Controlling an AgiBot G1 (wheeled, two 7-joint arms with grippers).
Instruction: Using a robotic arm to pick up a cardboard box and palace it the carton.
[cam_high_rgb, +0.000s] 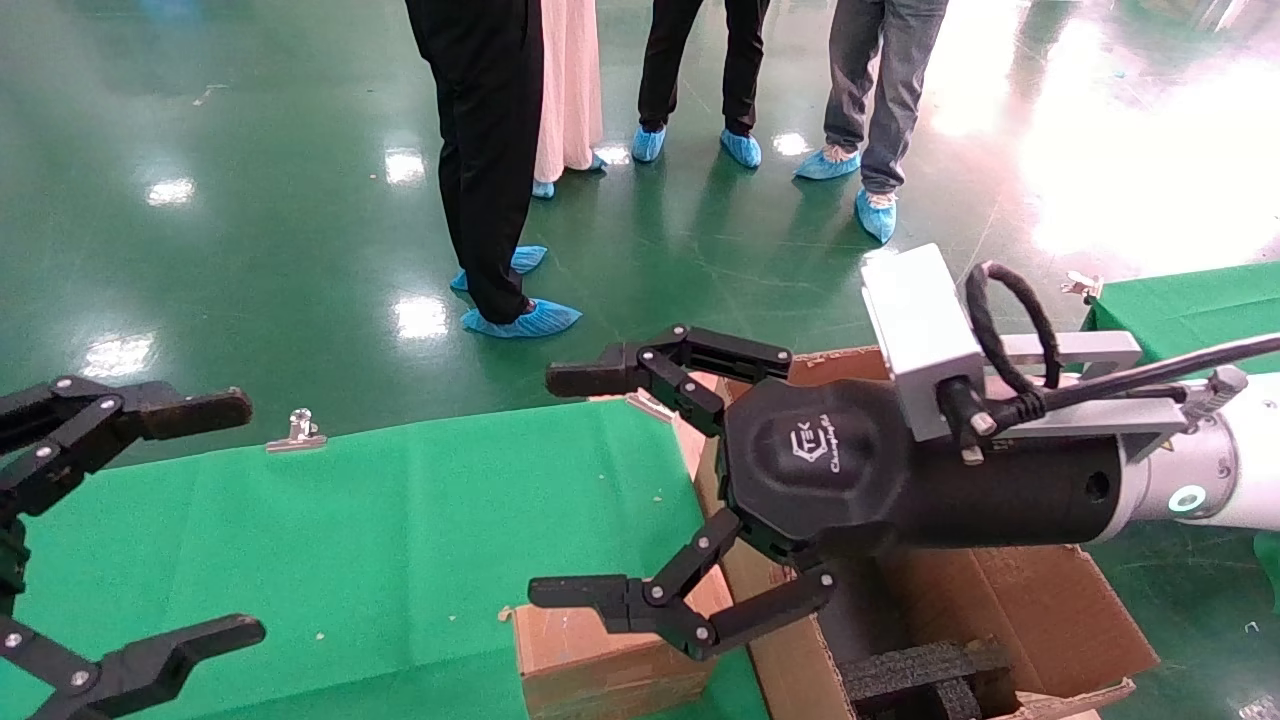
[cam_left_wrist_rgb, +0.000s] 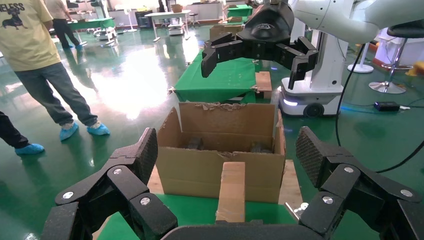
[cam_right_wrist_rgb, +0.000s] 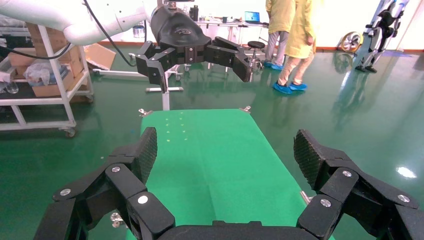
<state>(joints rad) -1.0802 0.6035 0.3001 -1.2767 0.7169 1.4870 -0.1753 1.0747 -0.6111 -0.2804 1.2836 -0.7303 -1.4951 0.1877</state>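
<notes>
The cardboard box (cam_high_rgb: 600, 665) lies on the green-covered counter (cam_high_rgb: 400, 540), at the counter's near right corner, just beside the left wall of the carton (cam_high_rgb: 1040, 610); whether the two touch cannot be told. In the head view only its top face and one side show, the rest running out of frame, and the lower finger of the right hand (cam_high_rgb: 585, 485) crosses in front of it. In the left wrist view the cardboard box (cam_left_wrist_rgb: 231, 192) appears as a narrow slab whose long axis points from that hand toward the carton (cam_left_wrist_rgb: 220, 150), which stands directly behind it with black foam inserts inside. The right hand, on the white robotic arm (cam_high_rgb: 1215, 480), hangs above the box with its fingers spread wide and holding nothing; the box lies below it and slightly toward the robot's body. The left hand (cam_high_rgb: 140, 520) is also wide open and empty, held over the counter's left end, well apart from the box. By this layout the right hand is judged the nearer one: a descent onto the box, then a short carry rightward, would reach the carton's open top.
</notes>
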